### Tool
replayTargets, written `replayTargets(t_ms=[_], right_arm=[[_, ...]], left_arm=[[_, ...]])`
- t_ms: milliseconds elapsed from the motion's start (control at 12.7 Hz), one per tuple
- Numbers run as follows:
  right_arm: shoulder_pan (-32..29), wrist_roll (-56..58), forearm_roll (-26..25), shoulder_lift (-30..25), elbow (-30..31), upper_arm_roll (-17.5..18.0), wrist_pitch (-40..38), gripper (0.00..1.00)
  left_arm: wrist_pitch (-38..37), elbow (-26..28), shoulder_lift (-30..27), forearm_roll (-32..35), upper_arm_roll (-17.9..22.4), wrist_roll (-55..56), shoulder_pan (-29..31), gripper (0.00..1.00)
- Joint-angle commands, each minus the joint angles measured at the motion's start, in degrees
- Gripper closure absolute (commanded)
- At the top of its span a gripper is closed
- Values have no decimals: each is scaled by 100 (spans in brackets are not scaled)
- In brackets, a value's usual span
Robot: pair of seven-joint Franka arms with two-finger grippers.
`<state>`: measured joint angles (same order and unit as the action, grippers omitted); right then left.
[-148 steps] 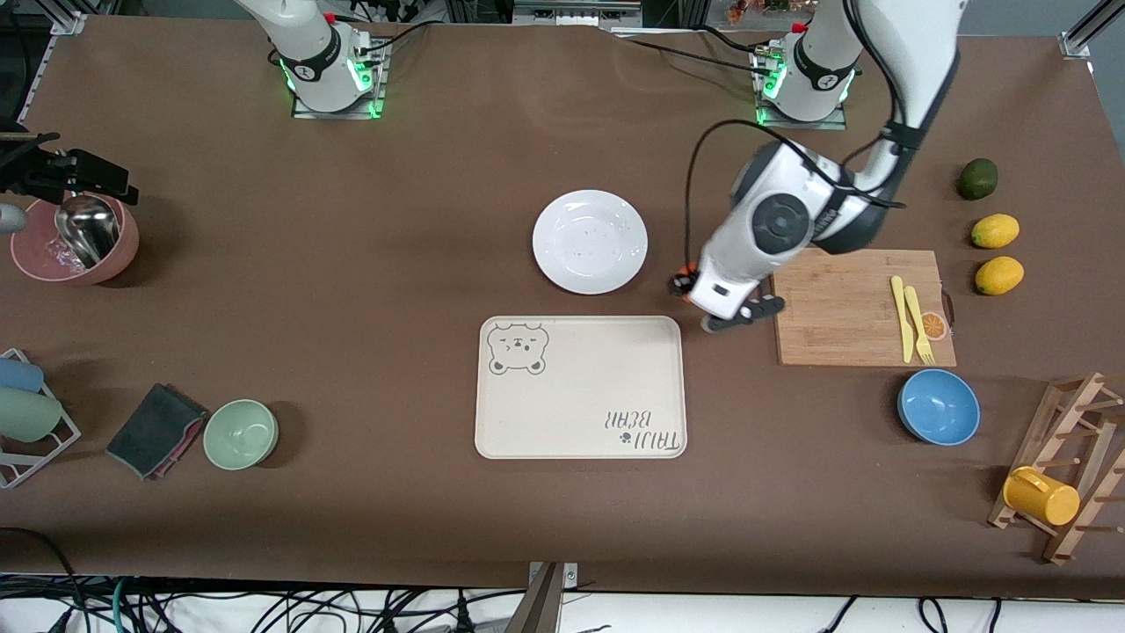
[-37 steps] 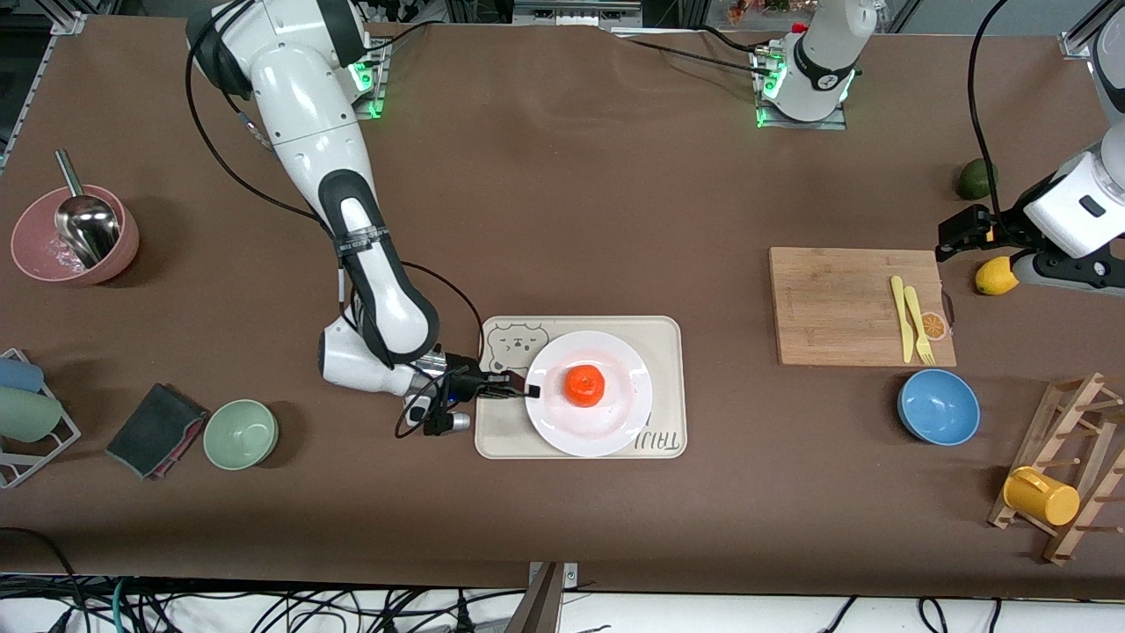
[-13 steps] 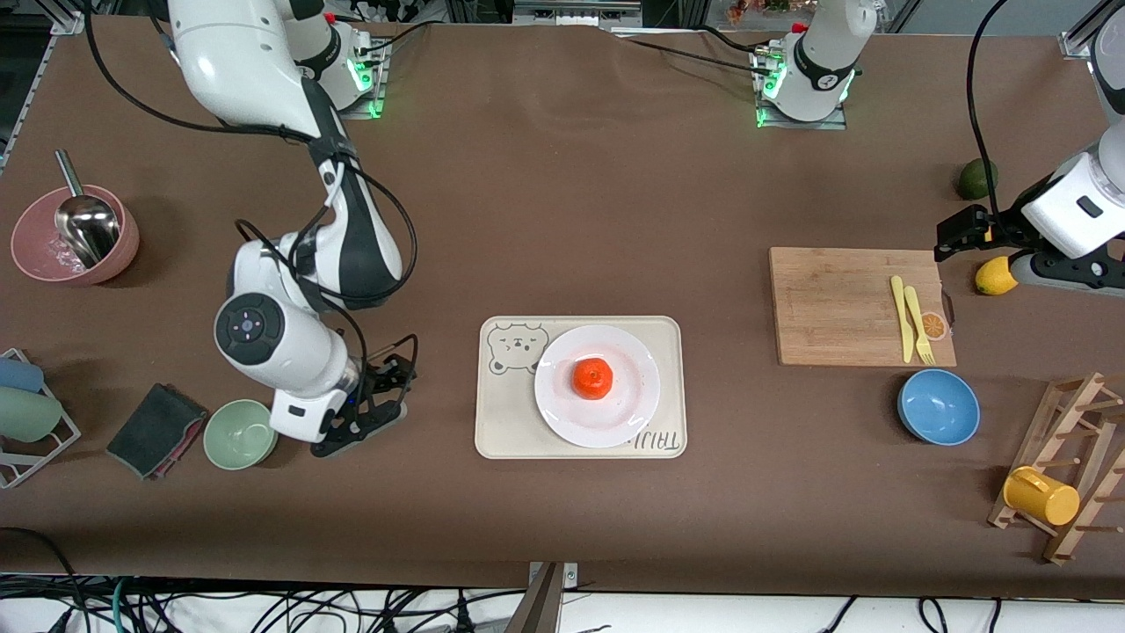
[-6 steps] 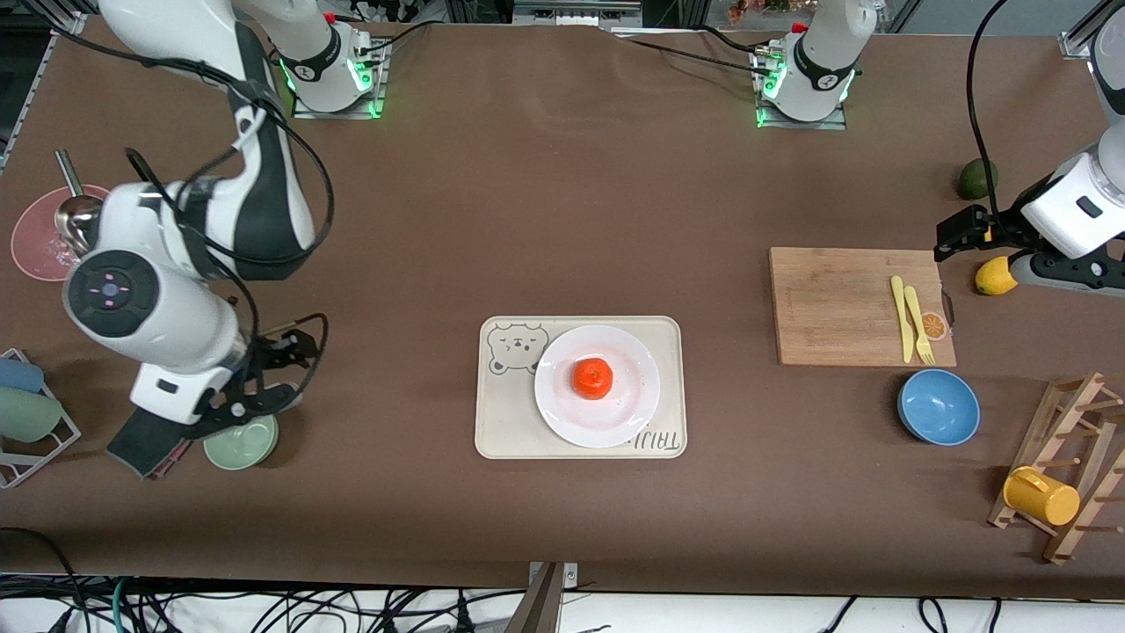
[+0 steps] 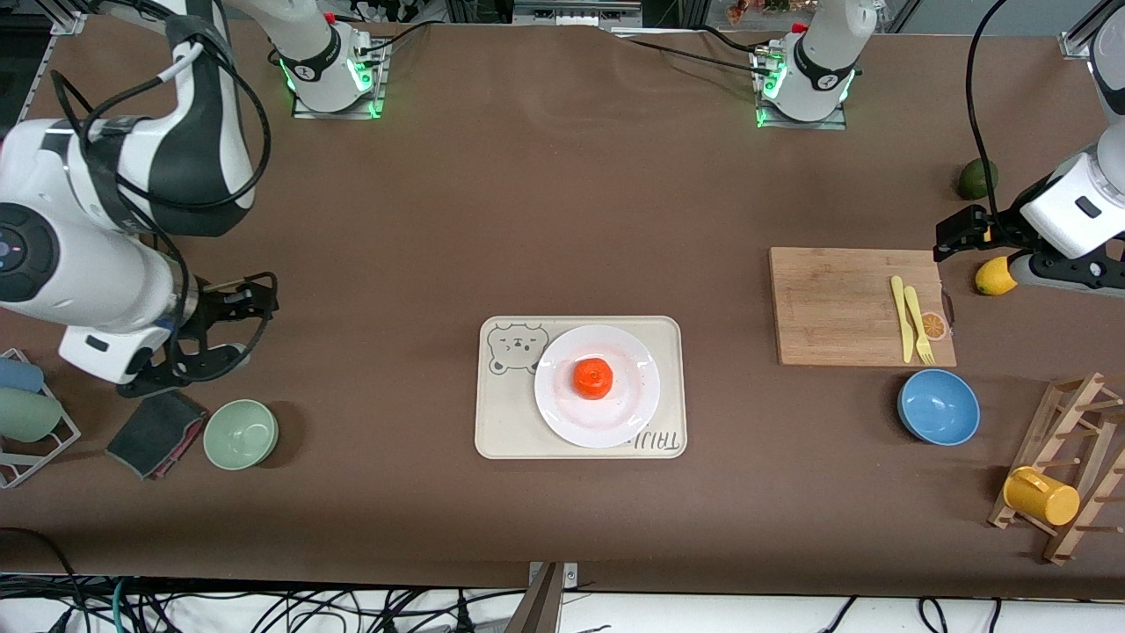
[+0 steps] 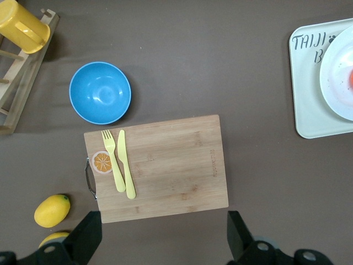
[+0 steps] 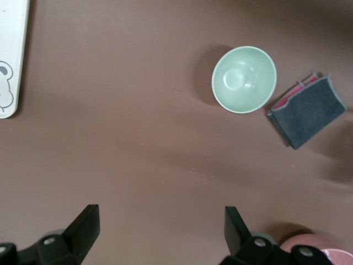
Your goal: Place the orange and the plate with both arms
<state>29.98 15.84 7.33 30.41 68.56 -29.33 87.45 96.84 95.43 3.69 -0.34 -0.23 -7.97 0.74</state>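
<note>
The orange (image 5: 593, 377) is seen resting in the middle of the plate (image 5: 633, 409), and the plate is set on the beige bear tray (image 5: 503, 422), toward the tray's end nearer the left arm. In the left wrist view, only an edge of the plate (image 6: 336, 72) and a corner of the tray (image 6: 306, 99) are shown.

The right hand (image 5: 230, 327) is held in the air over the table (image 5: 439, 220) at the right arm's end, above bare surface near the grey cloth (image 5: 156, 429) and the green bowl (image 5: 241, 433). Its fingers are spread apart and nothing is held between them, as is shown in the right wrist view (image 7: 160, 229), where the green bowl (image 7: 244, 79) and cloth (image 7: 307, 110) are also visible.

The left hand (image 5: 967, 233) is held over the table at the left arm's end, beside a lemon (image 5: 995, 276) and just past the cutting board (image 5: 844, 308). Its fingers are likewise parted and empty in the left wrist view (image 6: 162, 237), with the board (image 6: 165, 165), yellow fork and knife (image 6: 118, 165) and blue bowl (image 6: 100, 92) below.
</note>
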Motion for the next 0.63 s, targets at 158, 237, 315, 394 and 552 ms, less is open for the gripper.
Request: replayTargets(t_ms=[158, 237, 315, 394, 552], right_arm=[[43, -178, -65, -342, 430, -99, 78, 0], [43, -169, -74, -447, 517, -117, 44, 0], [61, -178, -65, -578, 649, -143, 87, 0], [44, -178, -108, -745, 824, -100, 131, 0], [-166, -343, -161, -1236, 1350, 180, 341, 0]], left_arm=[[63, 54, -53, -89, -4, -82, -12, 0], [63, 54, -53, -89, -4, -82, -12, 0], [63, 54, -62, -89, -4, -82, -12, 0], [63, 54, -62, -89, -4, -64, -21, 0], [63, 54, -53, -89, -12, -55, -30, 0]])
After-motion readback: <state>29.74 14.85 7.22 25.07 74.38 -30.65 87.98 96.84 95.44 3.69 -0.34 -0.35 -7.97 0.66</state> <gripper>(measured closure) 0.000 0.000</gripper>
